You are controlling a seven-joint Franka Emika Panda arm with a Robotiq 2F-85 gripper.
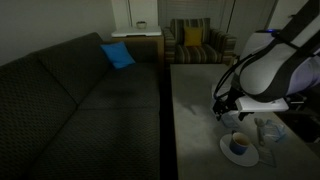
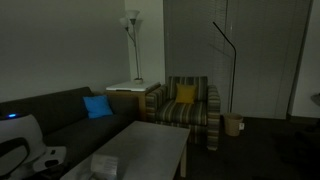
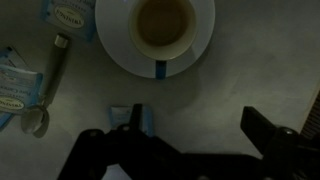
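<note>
The tool [image 3: 185,140] was seen spread wide over the tabletop [image 3: 245,80], with nothing held in it. A small blue-and-white packet [image 3: 132,118] was found lying flat between its fingers, close to the left one. Beyond it, on the far side, a filled cup [image 3: 163,22] was set on a saucer [image 3: 198,55]. To the left, a spoon [image 3: 52,80] was laid beside tea packets [image 3: 12,88].

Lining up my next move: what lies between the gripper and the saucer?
In the wrist view, a small blue-and-white packet lies just ahead of the open gripper, short of the saucer; the rest of the gap is bare table.
</note>
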